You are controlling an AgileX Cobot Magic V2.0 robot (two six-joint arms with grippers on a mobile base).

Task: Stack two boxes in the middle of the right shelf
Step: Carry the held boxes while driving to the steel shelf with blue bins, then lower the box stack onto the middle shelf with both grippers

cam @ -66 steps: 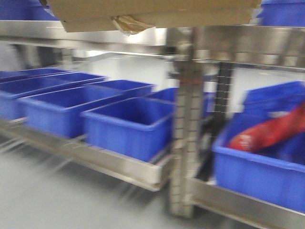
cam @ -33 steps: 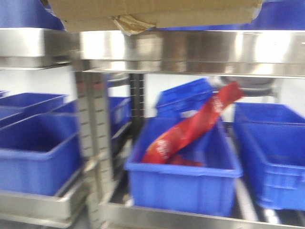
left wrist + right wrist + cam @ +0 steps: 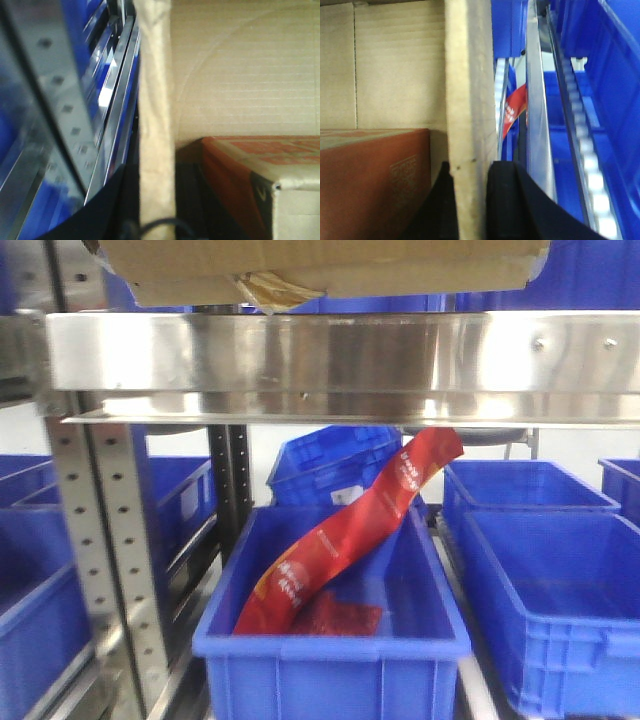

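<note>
**K:** Where is the carton relative to the shelf?

**M:** The carton (image 3: 330, 265) fills the top of the front view, with the tape tuft (image 3: 265, 288) hanging off its lower edge. Its underside shows just above the front lip of the shelf (image 3: 330, 350). The long axis runs side to side, parallel to the lip. Depth is unresolved: I cannot tell whether it is over the board or short of it. Judgement: the coming move is forward, then down, and it depends on the underside clearing the lip.

**K:** Which arm is nearer?

**M:** Neither. There is one at each end wall, and the shelf lies ahead of both.

**K:** Right claw?

**M:** The right gripper (image 3: 472, 200) sits astride the carton's end wall. Its dark fingers (image 3: 505, 200) are one inside and one outside, pressed to the cardboard. It is pinching the wall.

**K:** Left claw?

**M:** For the left gripper (image 3: 120, 210), one dark finger lies against the outer face of the wall. The inner side is lost in shadow, so I cannot tell whether it is clamped.

**K:** Contents?

**M:** A smaller printed box (image 3: 260, 165) sits inside the carton. It may be the second of the pair, but that is a guess.

**K:** Below the board?

**M:** A blue bin (image 3: 330, 670) holds a red packet (image 3: 340, 540), one level down. Judged to be out of the path.
</note>
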